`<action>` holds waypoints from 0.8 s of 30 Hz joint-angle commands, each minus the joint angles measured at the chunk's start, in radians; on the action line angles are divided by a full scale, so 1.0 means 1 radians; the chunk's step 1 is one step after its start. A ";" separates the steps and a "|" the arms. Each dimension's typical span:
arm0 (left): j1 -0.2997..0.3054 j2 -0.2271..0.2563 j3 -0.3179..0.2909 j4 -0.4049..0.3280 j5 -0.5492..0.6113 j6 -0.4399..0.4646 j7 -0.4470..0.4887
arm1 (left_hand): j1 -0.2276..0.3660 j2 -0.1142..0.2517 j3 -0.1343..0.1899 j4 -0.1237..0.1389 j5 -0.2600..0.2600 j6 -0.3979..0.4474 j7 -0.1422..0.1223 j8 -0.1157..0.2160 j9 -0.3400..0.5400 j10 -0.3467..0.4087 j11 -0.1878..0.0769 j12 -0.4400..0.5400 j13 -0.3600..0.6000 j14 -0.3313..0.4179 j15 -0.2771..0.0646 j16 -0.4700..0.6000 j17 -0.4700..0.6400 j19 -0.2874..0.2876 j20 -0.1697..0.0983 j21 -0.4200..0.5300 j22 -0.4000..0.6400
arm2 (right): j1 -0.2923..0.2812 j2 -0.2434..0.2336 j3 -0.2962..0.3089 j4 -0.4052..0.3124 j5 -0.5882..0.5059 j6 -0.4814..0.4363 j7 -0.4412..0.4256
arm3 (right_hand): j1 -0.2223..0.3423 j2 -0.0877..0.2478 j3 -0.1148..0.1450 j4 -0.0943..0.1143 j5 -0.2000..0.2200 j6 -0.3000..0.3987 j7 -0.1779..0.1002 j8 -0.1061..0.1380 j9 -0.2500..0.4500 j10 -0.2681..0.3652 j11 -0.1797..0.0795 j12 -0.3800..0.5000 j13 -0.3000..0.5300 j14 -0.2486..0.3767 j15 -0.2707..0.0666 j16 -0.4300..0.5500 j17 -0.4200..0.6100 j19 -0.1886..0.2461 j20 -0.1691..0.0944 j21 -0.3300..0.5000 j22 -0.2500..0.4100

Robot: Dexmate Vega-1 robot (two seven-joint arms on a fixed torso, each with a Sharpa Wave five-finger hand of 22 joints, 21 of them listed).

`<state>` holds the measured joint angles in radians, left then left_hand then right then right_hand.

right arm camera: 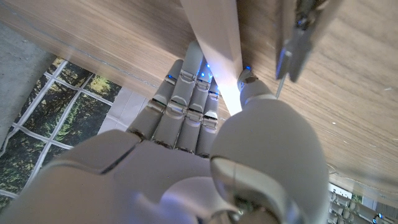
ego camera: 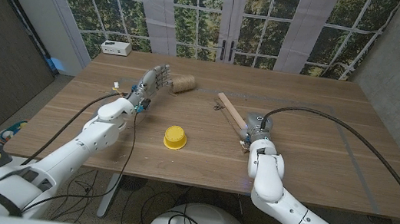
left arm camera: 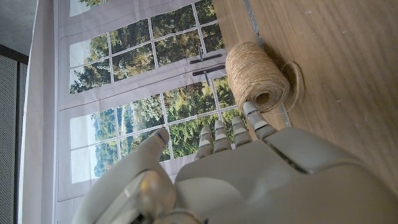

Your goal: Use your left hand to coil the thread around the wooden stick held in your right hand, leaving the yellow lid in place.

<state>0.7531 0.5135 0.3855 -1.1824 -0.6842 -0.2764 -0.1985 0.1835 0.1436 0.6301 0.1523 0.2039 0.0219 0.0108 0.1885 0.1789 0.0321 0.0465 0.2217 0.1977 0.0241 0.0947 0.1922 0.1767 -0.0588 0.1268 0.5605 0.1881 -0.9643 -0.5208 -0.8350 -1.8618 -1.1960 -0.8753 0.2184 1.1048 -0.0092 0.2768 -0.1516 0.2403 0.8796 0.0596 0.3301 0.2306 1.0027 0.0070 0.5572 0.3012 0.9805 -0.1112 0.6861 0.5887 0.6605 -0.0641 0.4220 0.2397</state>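
Soft even indoor light; close wrist foregrounds blurred.

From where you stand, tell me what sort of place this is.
Probably an indoor lab or office set up for testing. A wooden table stands before a printed backdrop of tall windows and trees, a small white device sits at its far corner, and cables trail down to the floor.

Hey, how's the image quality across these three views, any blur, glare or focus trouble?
Head view: even indoor light, sharp, soft shadow under the yellow lid. Left wrist view: twine spool crisp, the near left hand soft. Right wrist view: right hand blurred up close, wooden stick washed pale, blue glow at the fingers.
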 commanded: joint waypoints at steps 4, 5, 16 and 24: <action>0.059 0.046 -0.004 -0.111 0.061 -0.002 0.101 | 0.007 0.003 0.007 -0.022 0.006 0.003 -0.010 -0.002 0.001 0.006 -0.003 -0.002 0.002 0.015 -0.007 0.002 -0.001 0.001 -0.003 -0.003 0.002 | -0.062 -0.034 0.030 -0.067 0.120 0.055 -0.448 | 0.146 0.153 -0.007 0.004 0.004 0.159 -0.136 0.013 0.036 0.065 -0.073 0.018 0.082 0.032 -0.117 -0.006 0.017 -0.009 -0.061 0.013 0.007; 0.069 0.055 -0.004 -0.131 0.075 0.004 0.124 | 0.013 -0.002 0.007 -0.031 0.005 0.003 -0.011 -0.002 0.001 0.007 -0.004 -0.001 0.002 0.024 -0.008 0.004 -0.001 0.002 -0.005 -0.004 0.002 | -0.061 -0.035 0.028 -0.067 0.124 0.057 -0.458 | 0.147 0.152 -0.008 0.005 0.004 0.159 -0.136 0.013 0.037 0.065 -0.070 0.019 0.083 0.032 -0.116 -0.006 0.018 -0.009 -0.062 0.014 0.007; 0.179 0.124 -0.009 -0.395 0.410 0.163 0.597 | 0.222 -0.039 0.010 -0.290 -0.029 0.178 -0.043 0.042 0.006 0.206 -0.053 0.058 0.016 0.248 -0.070 0.054 0.015 0.083 0.013 0.010 0.011 | -0.060 -0.042 0.019 -0.062 0.165 0.081 -0.577 | 0.153 0.151 -0.020 0.011 0.010 0.160 -0.136 0.016 0.053 0.062 -0.066 0.036 0.105 0.035 -0.116 -0.011 0.042 -0.015 -0.074 0.028 0.008; 0.210 0.130 -0.005 -0.570 0.563 0.505 0.813 | 0.471 -0.077 -0.050 -0.341 -0.025 0.484 -0.085 0.127 0.018 0.429 -0.108 0.154 0.054 0.459 -0.160 0.164 0.067 0.271 -0.037 0.093 0.020 | -0.063 -0.054 0.018 -0.067 0.191 0.089 -0.612 | 0.158 0.154 -0.027 0.015 0.014 0.161 -0.132 0.018 0.066 0.059 -0.068 0.048 0.120 0.037 -0.116 -0.019 0.059 -0.022 -0.077 0.038 0.008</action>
<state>0.9062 0.6193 0.3812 -1.5340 -0.3328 -0.1156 0.2438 0.5692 0.0824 0.6011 -0.1879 0.1806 0.4113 -0.0739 0.2842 0.1917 0.3901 -0.0497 0.3395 0.2359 0.4173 -0.0400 0.3180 0.2208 0.1532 0.1002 0.6216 0.2013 -1.0221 -0.5599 -0.8143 -1.9207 -1.0452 -0.8038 -0.3084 1.1095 -0.0139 0.2533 -0.1422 0.2448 0.9540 0.0119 0.3454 0.2915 1.0304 -0.0222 0.5955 0.3861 1.0073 -0.1387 0.6698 0.6419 0.6425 -0.0602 0.4504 0.2441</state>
